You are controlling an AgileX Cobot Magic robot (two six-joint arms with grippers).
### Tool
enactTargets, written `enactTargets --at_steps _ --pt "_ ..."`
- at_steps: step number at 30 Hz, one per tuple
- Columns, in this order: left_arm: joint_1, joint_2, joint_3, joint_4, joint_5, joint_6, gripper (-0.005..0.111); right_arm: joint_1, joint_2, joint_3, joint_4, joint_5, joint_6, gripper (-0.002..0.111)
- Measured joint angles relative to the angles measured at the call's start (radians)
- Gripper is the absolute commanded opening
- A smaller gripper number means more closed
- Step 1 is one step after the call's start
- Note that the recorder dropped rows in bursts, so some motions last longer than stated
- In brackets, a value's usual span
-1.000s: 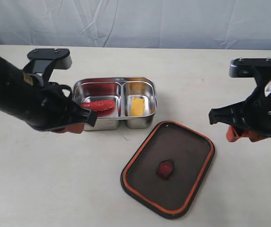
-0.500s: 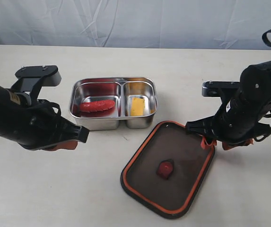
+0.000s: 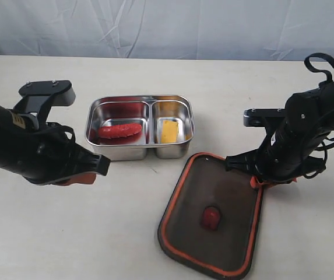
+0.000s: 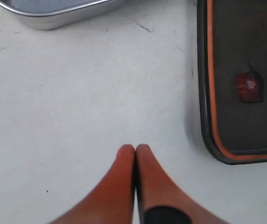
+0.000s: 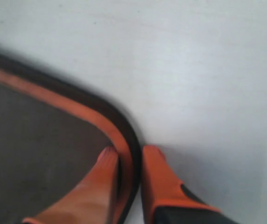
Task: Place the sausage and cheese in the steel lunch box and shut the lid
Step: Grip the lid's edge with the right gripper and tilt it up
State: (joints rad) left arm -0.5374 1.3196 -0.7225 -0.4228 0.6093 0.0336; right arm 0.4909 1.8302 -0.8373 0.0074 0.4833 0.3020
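Table (image 3: pixel 132 239): right fingers (image 5: pixel 100 184) pinch lid (image 3: pixel 228 195) rim, exterior view blocked by arm (image 3: pixel 306 131); left fingers (image 4: pixel 120 186) pressed together.

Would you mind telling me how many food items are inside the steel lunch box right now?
2. The sausage lies in the larger compartment of the steel lunch box, and the cheese lies in the smaller compartment beside it; none looks hidden.

Right hand (image 5: pixel 129 156) has dropped to the worktop (image 3: pixel 97 233) and now pinches the lid (image 3: pixel 196 198) rim at its far right corner. Lid has swung round, shifted right. Left hand (image 4: pixel 135 150) has backed off the box (image 3: pixel 140 126).
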Motion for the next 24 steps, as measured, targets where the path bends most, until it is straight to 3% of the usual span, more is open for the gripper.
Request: enactTargets --at_steps 12,24 --pt "0.0 0.0 0.002 -0.007 0.103 0.0 0.0 0.0 -0.002 -0.004 -0.035 0.098 -0.001 -0.001" --pt "0.0 0.0 0.002 -0.165 -0.028 0.073 0.001 0.0 -0.086 0.002 -0.039 0.162 -0.004 -0.001"
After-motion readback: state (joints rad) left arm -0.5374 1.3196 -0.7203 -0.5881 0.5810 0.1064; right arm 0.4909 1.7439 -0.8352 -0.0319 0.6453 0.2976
